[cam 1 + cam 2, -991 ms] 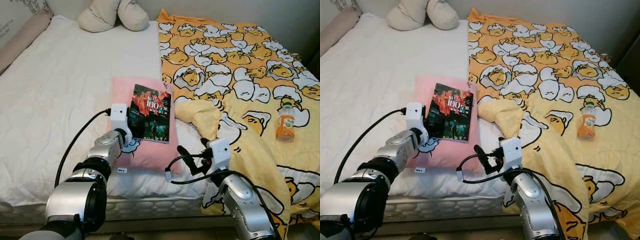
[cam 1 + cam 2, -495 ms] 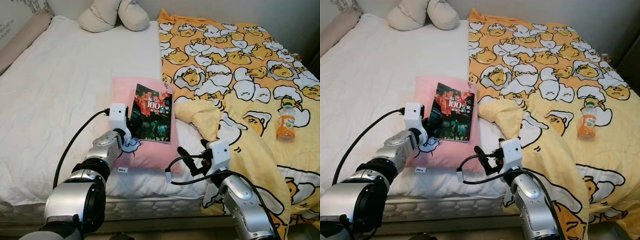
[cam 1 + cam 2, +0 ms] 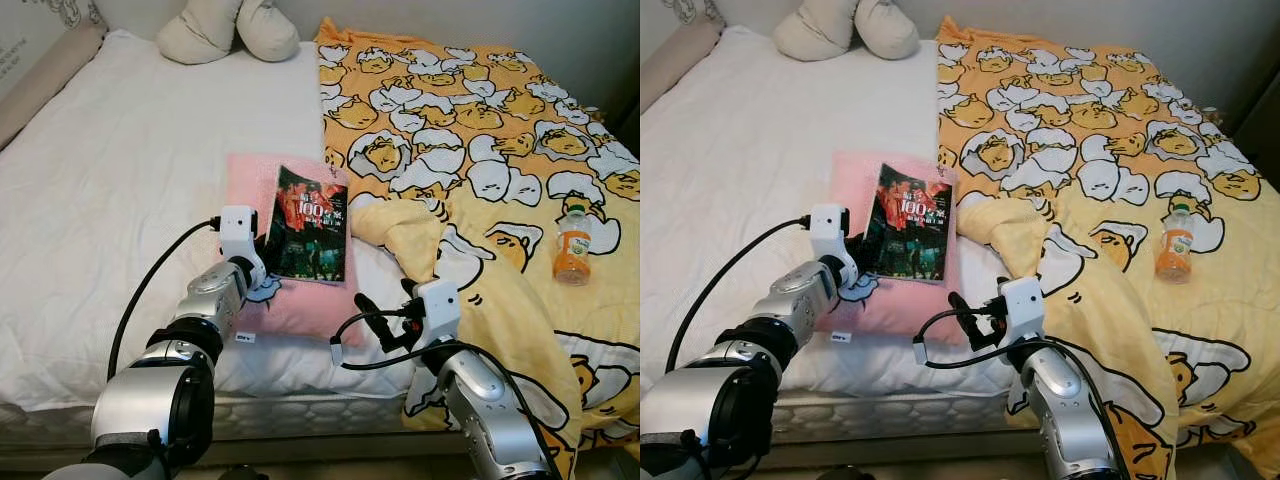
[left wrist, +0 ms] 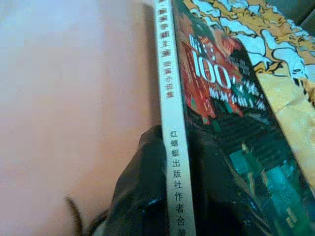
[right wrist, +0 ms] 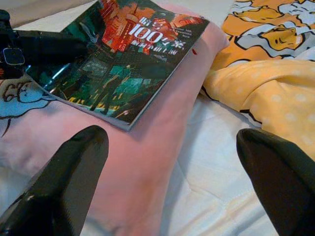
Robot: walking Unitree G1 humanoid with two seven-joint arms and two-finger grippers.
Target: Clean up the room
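Step in hand: picking up the book [image 3: 309, 223] off the pink pillow [image 3: 300, 302] on the bed [image 3: 120, 180]. Left gripper [image 4: 174, 162] is clamped across its spine edge. Right gripper [image 5: 170, 172] hovers nearby, fingers spread wide, empty. Next move likely needs a clean lift without dragging the pillow.

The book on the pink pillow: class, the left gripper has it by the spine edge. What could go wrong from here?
1. The left gripper pinches the book only at its spine edge, so it may sag or slip when lifted.
2. The pink pillow is soft and could be dragged along.
3. The right gripper hovers open nearby and could bump the book.
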